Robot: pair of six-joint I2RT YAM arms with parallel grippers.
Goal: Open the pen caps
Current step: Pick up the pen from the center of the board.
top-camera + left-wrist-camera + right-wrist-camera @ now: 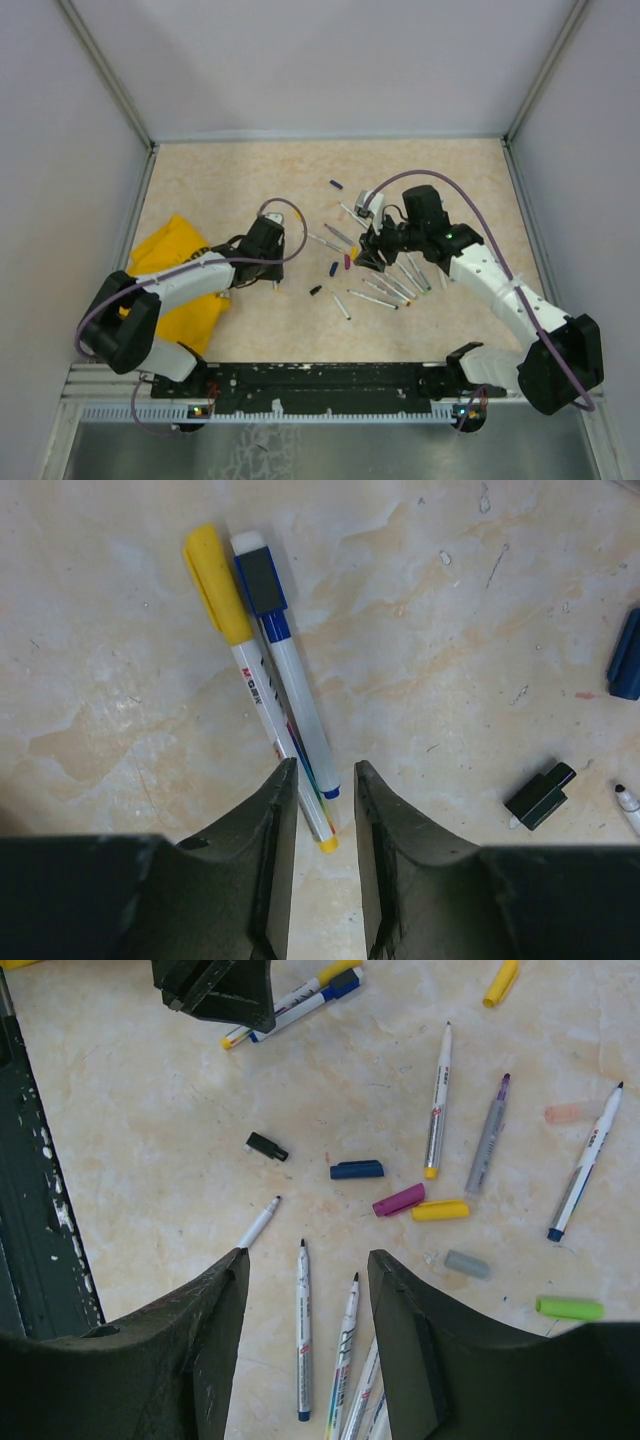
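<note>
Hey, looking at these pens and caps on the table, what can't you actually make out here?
- Left wrist: whether the left gripper jaws touch the two capped pens; a blue cap is cut off by the right edge.
- Right wrist: the nearest pens have lower ends hidden by the right gripper and the bottom edge.
- Top view: loose caps too small for detail.

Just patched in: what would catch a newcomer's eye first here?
A yellow-capped pen and a blue-capped pen lie side by side, tail ends reaching into the left tool. Under the open right tool, uncapped pens and loose caps scatter mid-table. A yellow cloth sits far left.
</note>
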